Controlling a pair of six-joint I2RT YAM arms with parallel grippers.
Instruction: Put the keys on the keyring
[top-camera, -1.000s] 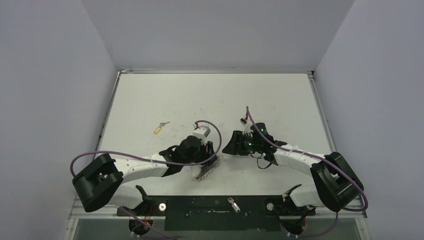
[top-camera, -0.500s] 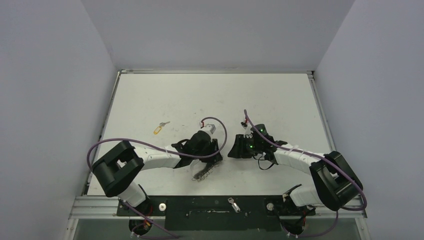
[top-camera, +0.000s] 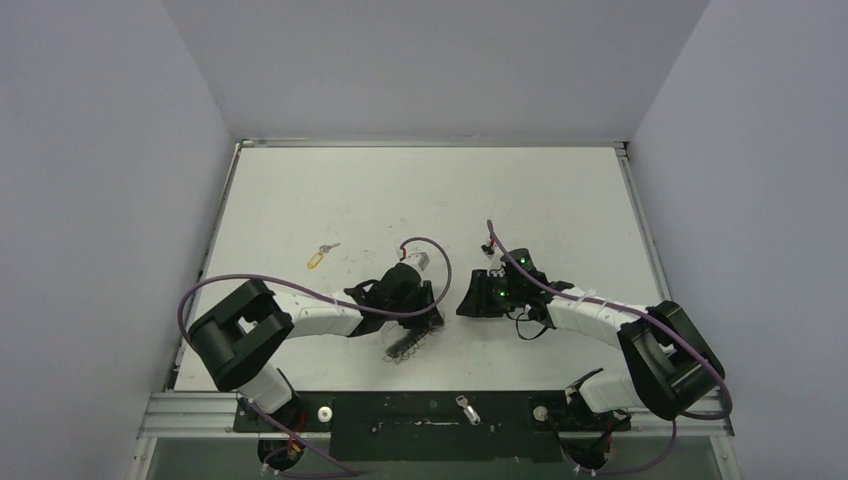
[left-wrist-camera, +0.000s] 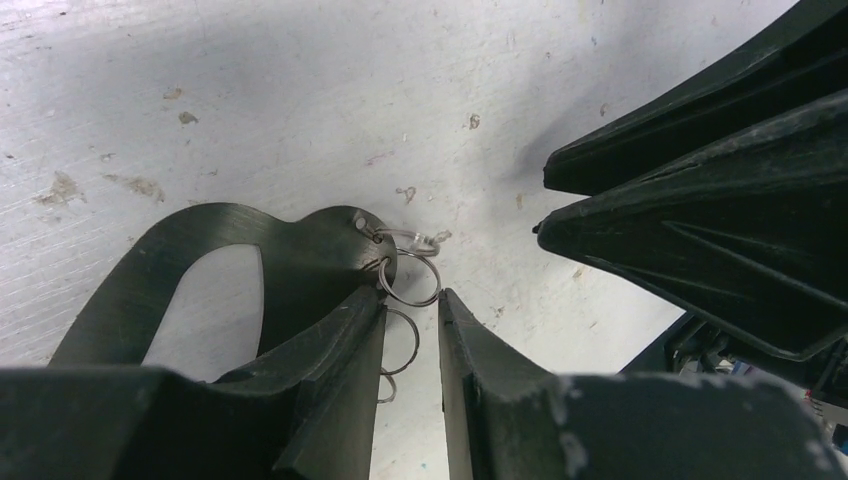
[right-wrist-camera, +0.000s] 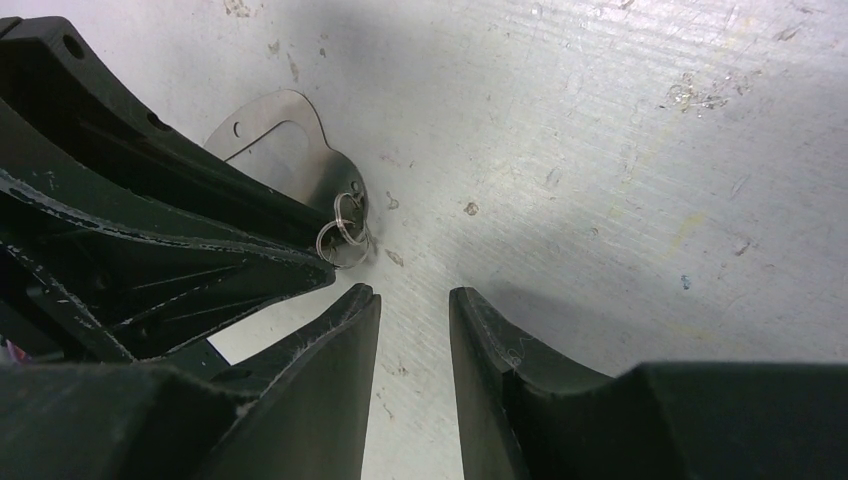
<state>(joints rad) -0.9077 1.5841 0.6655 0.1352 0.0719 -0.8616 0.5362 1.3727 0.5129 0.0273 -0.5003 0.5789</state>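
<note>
The keyring (left-wrist-camera: 310, 260) lies flat on the desk (top-camera: 420, 190), close to the near edge and a little left of the middle, with its small rings (right-wrist-camera: 338, 238) set in a row along one long side. The left fingers (left-wrist-camera: 460, 330) are lowered over it. One finger lies across the flat loop, and the other stands on the far side of the row. A narrow gap shows between them with rings lying in it. The fingers are not clenched on anything, and whether either one touches a ring cannot be told. The right fingers (right-wrist-camera: 480, 330) face the left pair from the right. They are released with bare desk between them, and their tips are just beside the rings but apart from them. The yellow-tagged key (top-camera: 318, 257) lies towards the left edge, about halfway back and well apart from the keyring and from both arms. A small silver piece (top-camera: 466, 408) rests on the black bar (top-camera: 400, 412) between the arm bases. It is too small to identify.
</note>
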